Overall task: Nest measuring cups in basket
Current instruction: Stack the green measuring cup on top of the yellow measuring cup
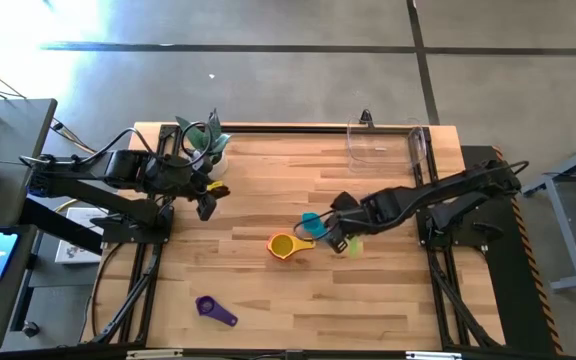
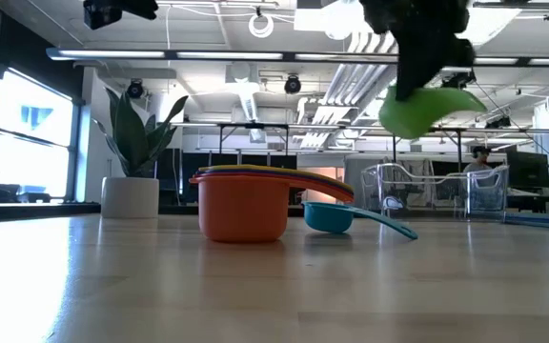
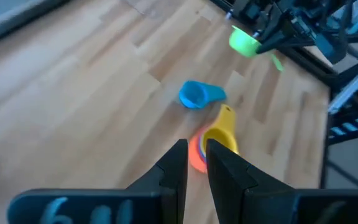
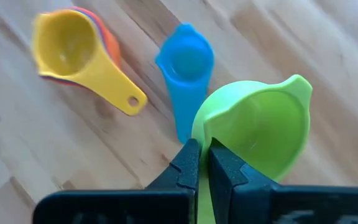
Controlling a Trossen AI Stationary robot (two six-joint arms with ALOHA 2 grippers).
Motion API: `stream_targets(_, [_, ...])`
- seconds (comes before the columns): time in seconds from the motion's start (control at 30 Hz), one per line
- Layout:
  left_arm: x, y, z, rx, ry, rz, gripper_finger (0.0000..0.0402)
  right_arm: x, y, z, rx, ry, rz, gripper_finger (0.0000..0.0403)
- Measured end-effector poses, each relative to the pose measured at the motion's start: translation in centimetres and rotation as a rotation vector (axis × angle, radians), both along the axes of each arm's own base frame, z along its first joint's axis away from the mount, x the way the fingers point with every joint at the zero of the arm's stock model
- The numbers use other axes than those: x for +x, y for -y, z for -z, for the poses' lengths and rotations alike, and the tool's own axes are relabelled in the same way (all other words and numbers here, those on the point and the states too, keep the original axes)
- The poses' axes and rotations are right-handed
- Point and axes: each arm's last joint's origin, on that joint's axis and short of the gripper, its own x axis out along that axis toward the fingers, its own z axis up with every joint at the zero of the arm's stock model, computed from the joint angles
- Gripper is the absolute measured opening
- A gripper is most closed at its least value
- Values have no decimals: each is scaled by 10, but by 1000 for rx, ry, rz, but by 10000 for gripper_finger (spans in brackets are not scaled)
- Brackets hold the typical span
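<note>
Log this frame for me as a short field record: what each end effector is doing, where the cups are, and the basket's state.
right end effector: shut on green cup, lifted off the table
left end effector: near the plant, holds nothing visible
stack: yellow cup nested on the orange cup, mid-table
teal cup: on table beside the stack
purple cup: alone near front edge
basket: back right, no cups inside

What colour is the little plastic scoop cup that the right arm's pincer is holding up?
Light green: the plastic scoop cup in the right pincer shows best in the right wrist view.
</note>
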Motion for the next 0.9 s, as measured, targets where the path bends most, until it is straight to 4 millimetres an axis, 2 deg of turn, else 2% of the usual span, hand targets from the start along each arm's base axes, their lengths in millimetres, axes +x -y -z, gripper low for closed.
stream_targets(0.27, [0,2,0,-222,22,-82,49,19,11,-28,-152,111,-386,1])
stream_targets(0.43, [0,3,0,-249,23,-87,49,38,12,-38,-278,216,-668,1])
stream_targets(0.6, [0,3,0,-268,27,-103,49,63,7,-34,-343,225,-893,1])
stream_targets(0.9, [0,3,0,-268,27,-104,49,103,-5,-22,-424,166,-1122,0])
